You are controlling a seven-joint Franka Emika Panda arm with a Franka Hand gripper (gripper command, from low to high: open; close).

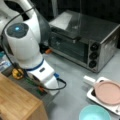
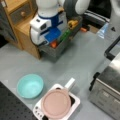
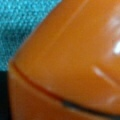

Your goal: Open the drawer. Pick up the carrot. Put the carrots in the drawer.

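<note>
Drawer [image 2: 53, 53] is already pulled out from the wood-topped cabinet [image 2: 25, 27] in both front views, and we see the arm's white wrist section [image 1: 46, 75] reaching down into it. Gripper itself is hidden behind the wrist & drawer wall, so we can't tell whether the fingers are apart, together or clamped on anything.

Carrot [image 2: 53, 44] shows as an orange bit inside the drawer, just under the arm's blue part, touching or v. close to it; in a front view it's a small orange spot w/ green beside it [image 1: 40, 89] at the drawer's near end. Wrist view is filled almost entirely by glossy orange surface [image 3: 75, 62], w/ teal textured patch [image 3: 22, 22] at top left, so the camera sits right against the orange thing.

Also in the drawer: long green vegetable [image 2: 64, 35] and yellow bumpy vegetable [image 2: 72, 23].

On the grey table [image 2: 82, 57]: teal bowl [image 2: 30, 85], pink pan [image 2: 56, 103] on a white hot plate, and toaster oven [image 1: 85, 37].
</note>
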